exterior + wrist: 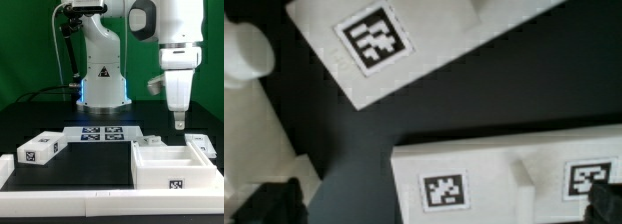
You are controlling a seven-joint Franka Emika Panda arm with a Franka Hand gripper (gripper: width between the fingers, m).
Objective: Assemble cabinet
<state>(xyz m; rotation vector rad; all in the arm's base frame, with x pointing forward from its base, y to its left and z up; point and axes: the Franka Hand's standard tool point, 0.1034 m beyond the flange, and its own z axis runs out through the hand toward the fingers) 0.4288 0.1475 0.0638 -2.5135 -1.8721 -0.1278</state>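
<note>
The cabinet body (168, 162), an open white box with a tag on its front, lies at the exterior view's right. A smaller white tagged block (40, 150) lies at the left, and another white part (201, 147) sits behind the body at the far right. My gripper (180, 122) hangs in the air low over the white part behind the body, open and empty. In the wrist view a white tagged panel (375, 45) and a white part with two tags (491, 185) show below me. Two dark fingers show at the frame's edge.
The marker board (100, 133) lies in front of the robot base (103, 80). A low white wall (70, 195) runs along the table's front edge. The black table (90, 160) lies between the block and the body.
</note>
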